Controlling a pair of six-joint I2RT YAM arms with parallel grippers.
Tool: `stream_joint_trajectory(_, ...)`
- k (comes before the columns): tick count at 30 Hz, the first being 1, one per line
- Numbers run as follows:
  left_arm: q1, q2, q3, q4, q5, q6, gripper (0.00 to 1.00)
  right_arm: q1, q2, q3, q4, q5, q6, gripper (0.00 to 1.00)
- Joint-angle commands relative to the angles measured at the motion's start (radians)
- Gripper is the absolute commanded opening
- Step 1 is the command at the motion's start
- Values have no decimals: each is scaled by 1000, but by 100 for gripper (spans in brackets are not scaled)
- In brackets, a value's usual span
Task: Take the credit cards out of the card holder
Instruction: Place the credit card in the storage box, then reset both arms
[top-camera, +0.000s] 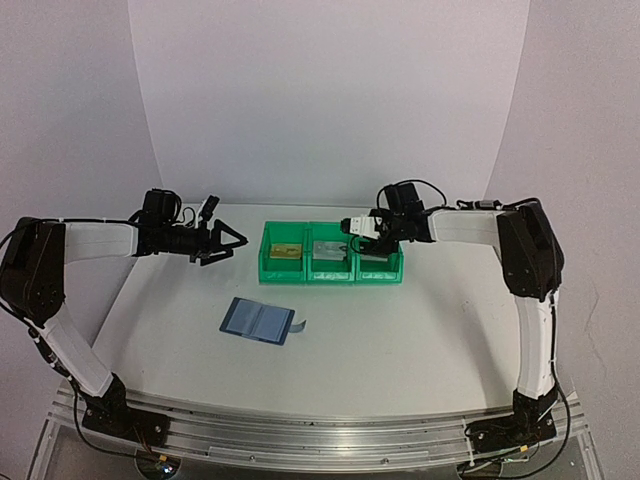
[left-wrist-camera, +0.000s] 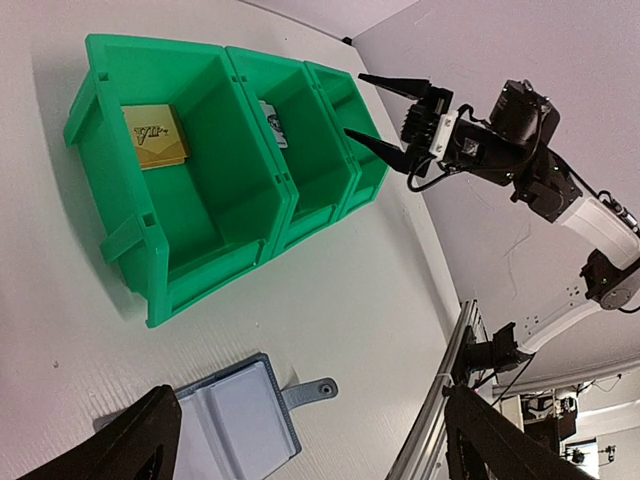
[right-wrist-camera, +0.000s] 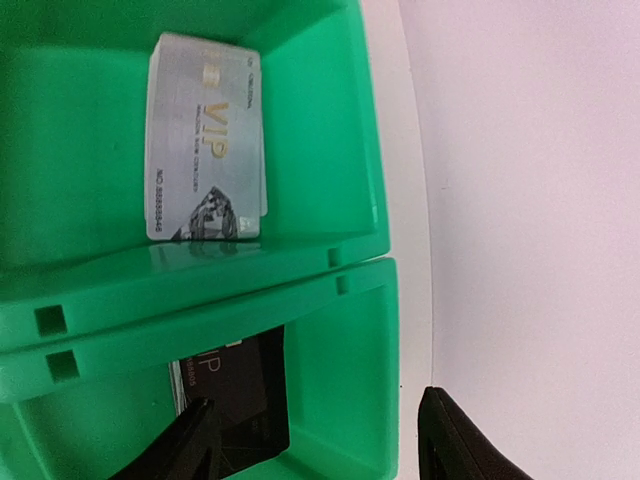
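Under right hand (right-wrist-camera: 318, 440), black card (right-wrist-camera: 240, 400) in bin (right-wrist-camera: 345, 330)

White table (top-camera: 420, 340), curved pale backdrop (top-camera: 330, 100), aluminium rail (top-camera: 300, 430) along near edge.

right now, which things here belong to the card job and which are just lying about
Job: card holder, lying open; gold, silver and black cards; three green bins holding them.
Just there: table.
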Motion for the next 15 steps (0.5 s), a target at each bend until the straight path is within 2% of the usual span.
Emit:
stream_joint_trajectory(1,2,-28,10,41,-9,14,91,-13,-143,50,-41,-83,251,64)
stream_joint_trajectory(6,19,-46,0,37,-47,18,91,-39,-227,36,-46,-73,648,67)
stream_joint_trajectory(9,39,-66,-17,35,-103,26,91,-102,-274,10,-51,-41,943,69)
stream_joint_trajectory(14,82,-135,-71,27,-351,50,96,-212,-399,-154,-47,37,1305,71)
stream_joint_trajectory(15,94,-157,-88,37,-416,58,97,-232,-426,-187,-44,60,1337,71)
